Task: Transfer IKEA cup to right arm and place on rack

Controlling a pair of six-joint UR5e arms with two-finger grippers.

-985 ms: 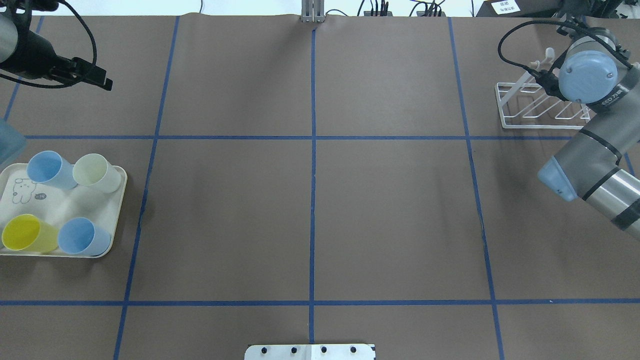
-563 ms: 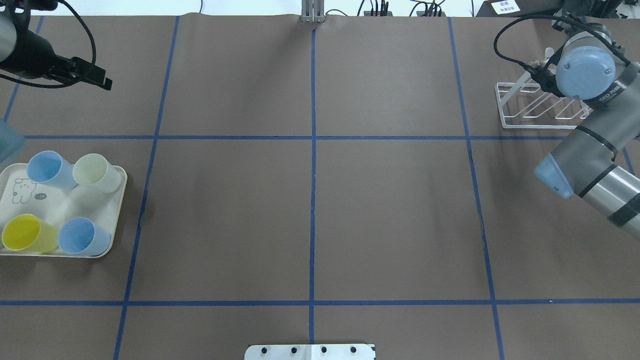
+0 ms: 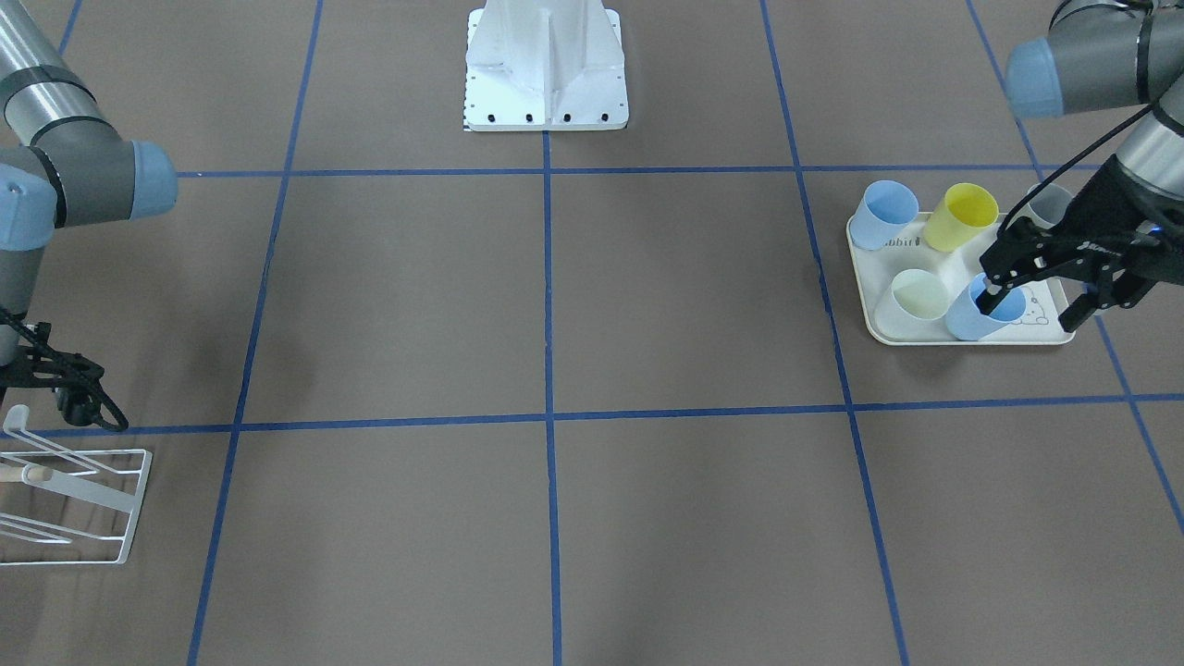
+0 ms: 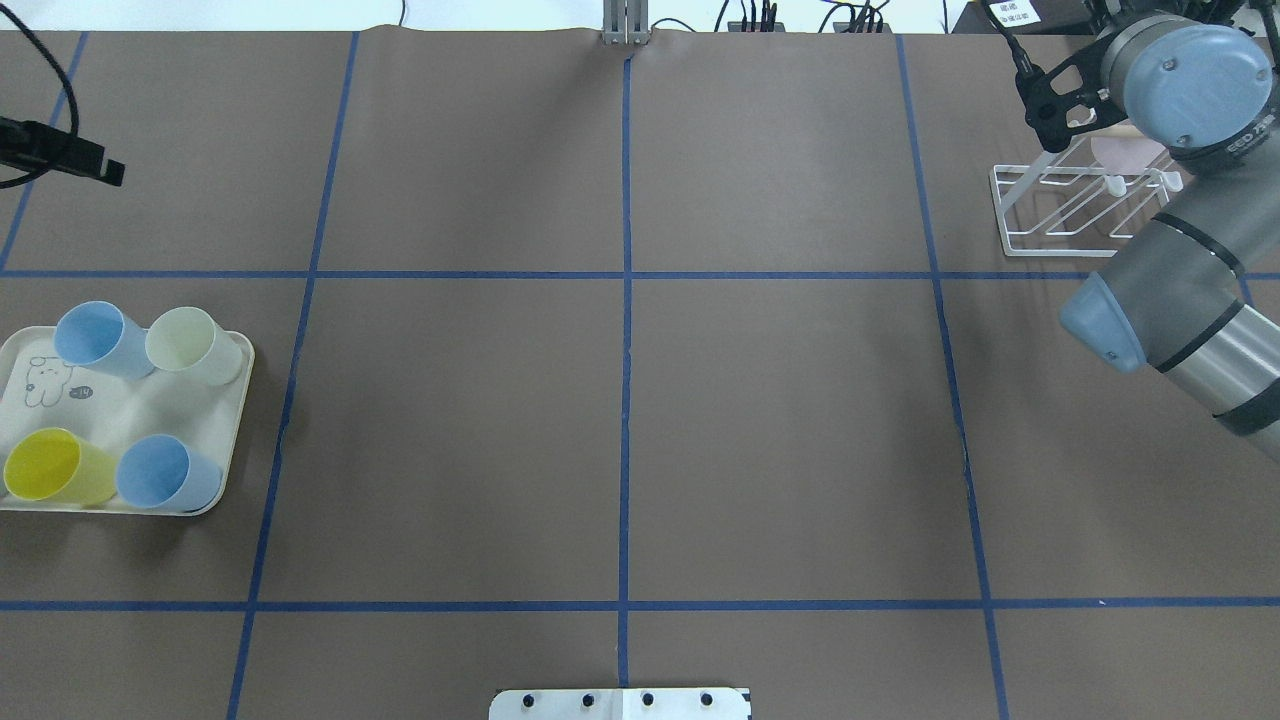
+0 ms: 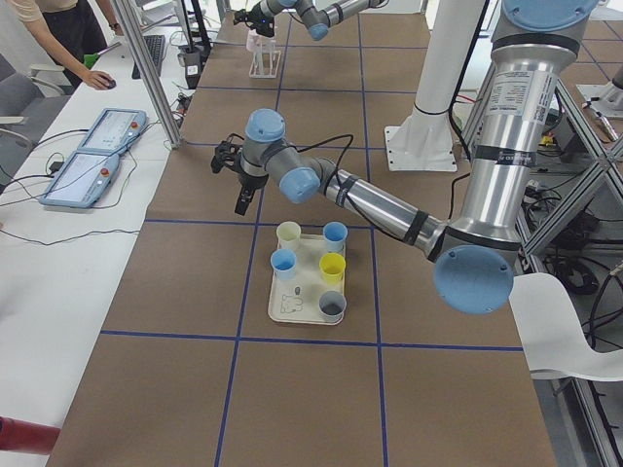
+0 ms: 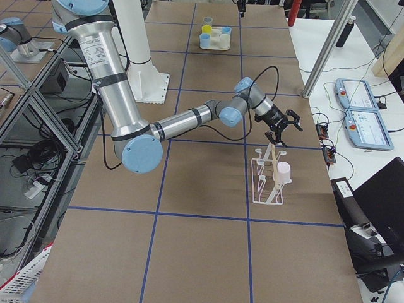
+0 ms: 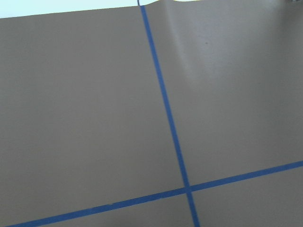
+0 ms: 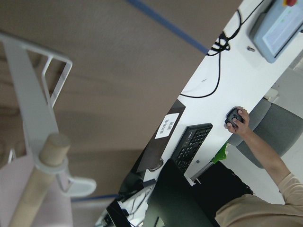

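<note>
Hanging on the rack (image 4: pixel 1075 215) is a pink cup (image 6: pixel 284 172); the right gripper (image 6: pixel 284 129) hovers just above the rack, fingers spread, empty; the left gripper (image 3: pixel 1034 301), likewise spread, well apart.

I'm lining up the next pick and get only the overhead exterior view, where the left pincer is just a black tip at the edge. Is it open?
Observer: Yes. In the front-facing view the left pincer is wide open and holds nothing.
Operator: Is anything on the tray cut off at my left edge?
Observer: Yes, a grey cup stands at the end of the tray that your frame misses.
Operator: What is the pink thing at the rack, behind the right arm?
Observer: A pink cup, sitting on that rack.
</note>
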